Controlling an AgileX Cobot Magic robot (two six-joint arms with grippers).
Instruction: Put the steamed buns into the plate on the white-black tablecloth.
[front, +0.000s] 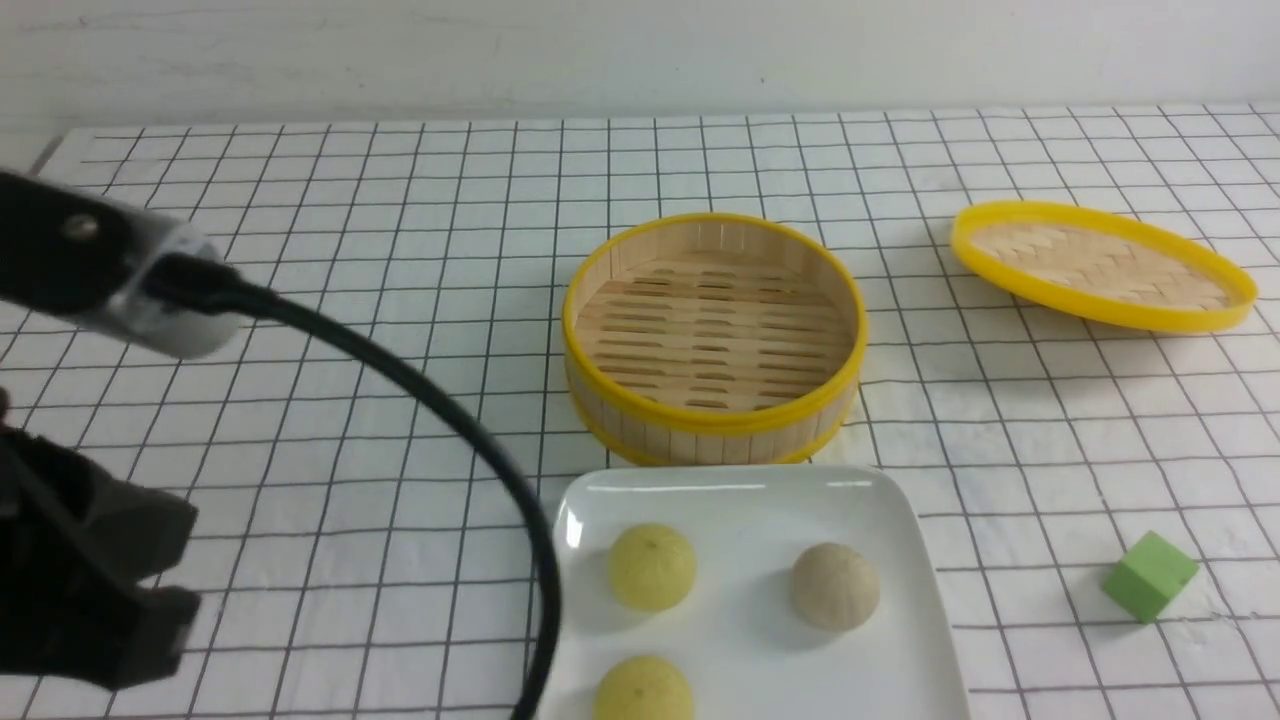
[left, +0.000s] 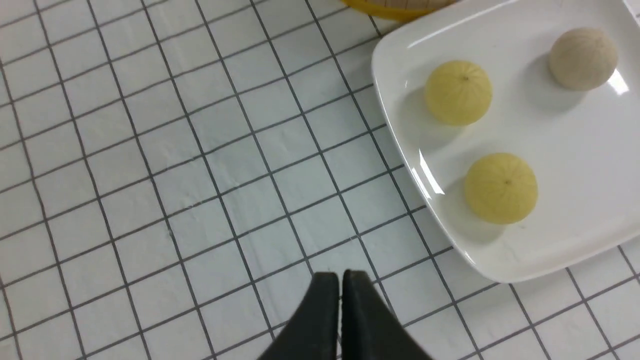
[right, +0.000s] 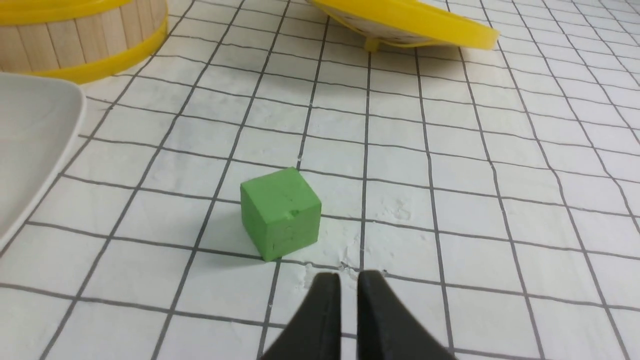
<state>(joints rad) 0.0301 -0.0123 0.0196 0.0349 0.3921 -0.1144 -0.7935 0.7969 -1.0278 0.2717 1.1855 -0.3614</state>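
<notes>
Pale domed steamed buns (front: 652, 566) (three, plated)

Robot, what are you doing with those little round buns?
Nothing is being held right now. All three steamed buns sit on the white plate on the checked tablecloth, and the bamboo steamer basket behind it is empty, its lid lying off to the side. The left gripper is shut over bare cloth beside the plate. The right gripper is shut too, near a green cube.
</notes>
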